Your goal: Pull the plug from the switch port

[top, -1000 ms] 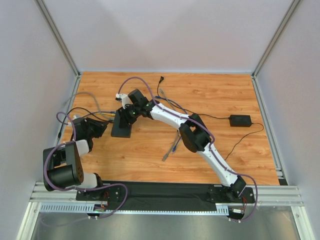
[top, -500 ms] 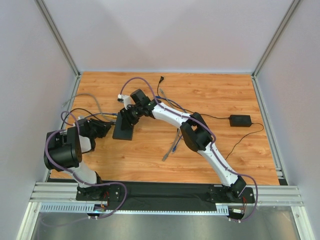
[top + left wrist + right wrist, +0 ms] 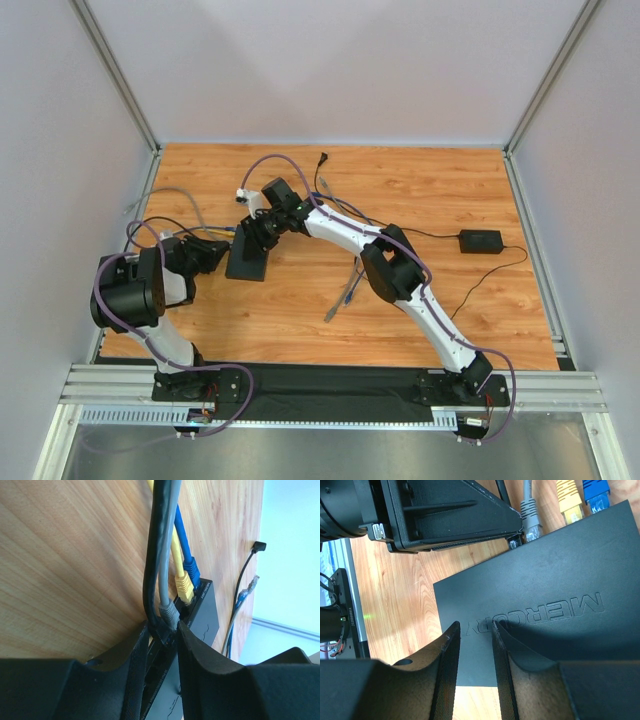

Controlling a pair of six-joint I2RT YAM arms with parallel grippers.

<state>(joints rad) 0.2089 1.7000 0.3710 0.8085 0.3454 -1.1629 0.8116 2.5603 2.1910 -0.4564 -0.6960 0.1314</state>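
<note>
Plug — black, seated in the switch port on the black box, left of centre on the table — is between the left gripper's parted fingers, a grey plug just beside. Right gripper hovers narrowly parted, empty, above the box.

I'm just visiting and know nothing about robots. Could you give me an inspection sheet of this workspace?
Surface: wooden table.
Job's things: switch, black, flat on the table; black plug at its edge.
Clutter: adapter brick, far right.
Grippers: left gripper part open around black plug; right gripper open over the switch's top.
Cables: grey plug, yellow plug, blue plug in the switch; loose cable mid-table.
Surroundings: pale walls, metal frame.
</note>
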